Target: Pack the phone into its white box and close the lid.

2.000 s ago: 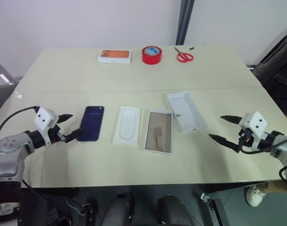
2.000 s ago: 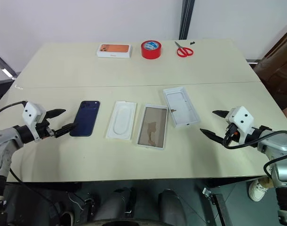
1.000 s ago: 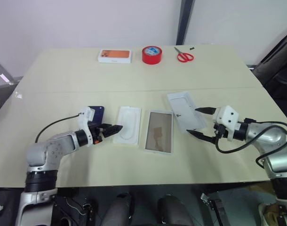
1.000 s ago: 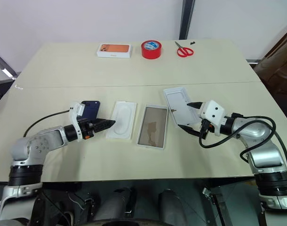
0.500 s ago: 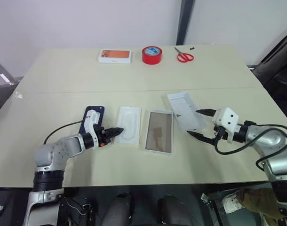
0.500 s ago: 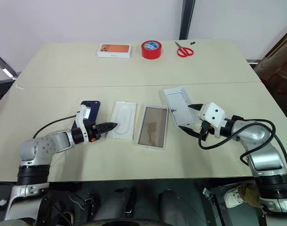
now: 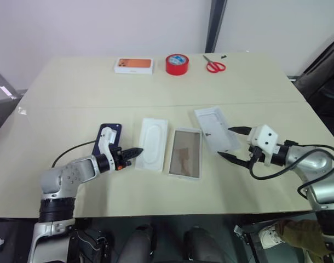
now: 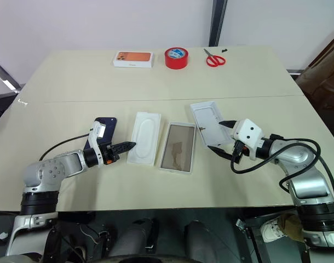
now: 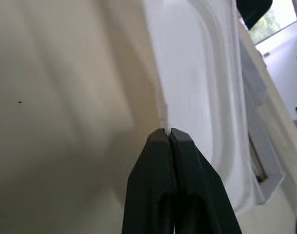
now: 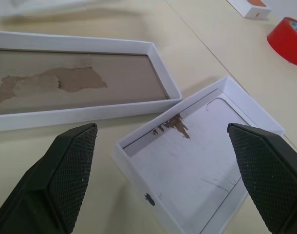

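Observation:
The dark blue phone (image 7: 113,131) lies on the table's left side, its near end hidden behind my left wrist. My left gripper (image 7: 136,150) is shut on the near left edge of a white insert with a rounded recess (image 7: 154,141); the left wrist view has the fingertips (image 9: 160,138) pinched on that thin edge. To the insert's right lies the white box (image 7: 172,151) with a brownish floor, and beyond it the lid (image 7: 215,129), inside up. My right gripper (image 7: 224,142) stands open just right of the lid's near end, with nothing between its fingers.
At the table's far edge sit a white box with an orange phone picture (image 7: 133,65), a red tape roll (image 7: 177,63) and red-handled scissors (image 7: 214,66). A seam (image 7: 156,105) runs across the table.
Both arms came in from the table's sides. The left gripper closed on the insert's edge, and the insert has since swung and shifted slightly to the right. The right gripper stayed open.

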{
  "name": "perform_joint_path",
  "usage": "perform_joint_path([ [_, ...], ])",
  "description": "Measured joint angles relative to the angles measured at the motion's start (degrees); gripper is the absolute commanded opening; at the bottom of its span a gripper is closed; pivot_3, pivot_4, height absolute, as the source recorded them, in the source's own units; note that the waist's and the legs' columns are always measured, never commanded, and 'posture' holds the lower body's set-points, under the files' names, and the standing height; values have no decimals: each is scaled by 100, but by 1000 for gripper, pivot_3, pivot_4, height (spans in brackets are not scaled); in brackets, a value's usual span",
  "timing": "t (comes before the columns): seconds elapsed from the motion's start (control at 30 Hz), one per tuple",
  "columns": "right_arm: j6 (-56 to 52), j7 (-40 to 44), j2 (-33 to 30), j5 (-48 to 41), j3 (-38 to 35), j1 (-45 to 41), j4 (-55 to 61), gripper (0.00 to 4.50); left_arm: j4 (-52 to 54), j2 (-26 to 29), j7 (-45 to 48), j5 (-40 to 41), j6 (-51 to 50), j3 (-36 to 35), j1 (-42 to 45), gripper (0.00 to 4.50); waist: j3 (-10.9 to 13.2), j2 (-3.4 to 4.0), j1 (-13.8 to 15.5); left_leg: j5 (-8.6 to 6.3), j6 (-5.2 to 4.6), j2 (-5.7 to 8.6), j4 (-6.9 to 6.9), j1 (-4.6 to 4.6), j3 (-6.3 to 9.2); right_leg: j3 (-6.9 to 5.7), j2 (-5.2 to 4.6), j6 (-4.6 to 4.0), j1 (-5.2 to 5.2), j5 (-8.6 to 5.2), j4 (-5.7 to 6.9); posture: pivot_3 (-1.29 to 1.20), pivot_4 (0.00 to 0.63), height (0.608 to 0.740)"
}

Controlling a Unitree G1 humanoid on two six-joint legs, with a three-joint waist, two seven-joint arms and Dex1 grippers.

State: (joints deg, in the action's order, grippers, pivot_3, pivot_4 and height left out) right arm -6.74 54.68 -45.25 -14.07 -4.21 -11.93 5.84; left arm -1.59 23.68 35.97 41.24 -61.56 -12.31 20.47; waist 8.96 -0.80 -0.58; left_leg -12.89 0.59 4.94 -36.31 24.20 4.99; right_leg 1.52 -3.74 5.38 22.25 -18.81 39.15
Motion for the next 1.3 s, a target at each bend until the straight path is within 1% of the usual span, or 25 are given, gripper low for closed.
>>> perform_joint_path([
  [0.13,-606,-62,425,-399,244,-9,652,4500,-27,-2,-5,-10,77,12,14,81,0,0,-4,0,0,-2,3,-1,1,0,1,0,2,0,0,0,150,734],
  [0.23,-1203,-106,674,-713,646,-11,1222,4500,-118,-12,-76,3,73,-9,101,81,0,0,-1,0,0,-1,2,0,2,1,0,0,2,0,0,0,150,734],
  [0.3,-1377,-99,757,-752,891,-7,1462,4500,-178,-12,-119,33,53,-51,146,81,1,-1,9,-1,-1,0,1,1,3,0,0,0,2,0,0,0,150,734],
  [0.47,-1779,93,682,-710,1424,0,1596,4500,-243,29,-160,74,-14,-167,246,81,1,-4,5,-1,-2,1,2,1,3,-1,0,0,4,0,-1,0,150,734],
  [0.53,-1762,225,486,-446,1724,-45,1508,4500,-244,80,-163,74,-21,-201,260,81,1,-4,-2,-2,-3,1,3,1,3,-1,0,0,5,0,0,0,150,734],
  [0.6,-1652,278,437,-94,2016,-106,1265,4500,-241,99,-165,74,-22,-219,299,81,1,-4,-3,-2,-3,1,3,1,3,-1,0,0,5,0,-1,0,150,734],
  [0.63,-1597,299,439,43,2137,-176,1139,4249,-241,98,-175,74,-22,-219,322,25,1,-4,-3,-1,-2,1,3,2,3,-1,0,0,6,0,-1,0,150,734],
  [0.7,-1510,354,444,182,2227,-258,971,3600,-237,96,-215,81,-25,-227,396,0,1,-5,4,0,0,1,1,4,3,-2,0,0,6,0,-1,0,150,734],
  [0.73,-1452,384,447,225,2244,-302,912,3053,-226,96,-237,92,-25,-250,425,0,1,-5,1,5,9,1,1,4,3,-2,0,0,7,0,-1,0,150,734],
  [0.8,-1318,430,466,329,2289,-398,767,2111,-191,96,-269,132,-30,-272,458,0,1,-5,-4,9,15,1,1,4,3,-2,0,0,6,0,-1,0,150,734],
  [0.83,-1221,431,481,415,2324,-456,687,1497,-172,95,-289,154,-37,-272,466,0,1,-5,-5,9,15,1,2,4,3,-2,0,0,7,0,-1,0,150,734],
  [0.93,-1027,483,589,530,2384,-580,486,44,-163,82,-406,193,-45,-283,514,0,2,-7,-2,9,16,1,2,5,5,-3,0,0,7,0,-1,0,150,734],
  [1.17,-526,438,1062,911,2516,-1213,-288,44,-100,-162,-780,698,-421,-674,1014,0,6,-13,-16,16,27,2,-1,7,7,-6,1,0,9,0,0,0,150,734],
  [1.3,-312,412,1349,1144,2647,-1556,-667,44,-73,-344,-1012,881,-592,-716,1132,0,6,-13,-22,19,33,1,0,9,6,-5,4,0,14,0,2,0,150,734],
])
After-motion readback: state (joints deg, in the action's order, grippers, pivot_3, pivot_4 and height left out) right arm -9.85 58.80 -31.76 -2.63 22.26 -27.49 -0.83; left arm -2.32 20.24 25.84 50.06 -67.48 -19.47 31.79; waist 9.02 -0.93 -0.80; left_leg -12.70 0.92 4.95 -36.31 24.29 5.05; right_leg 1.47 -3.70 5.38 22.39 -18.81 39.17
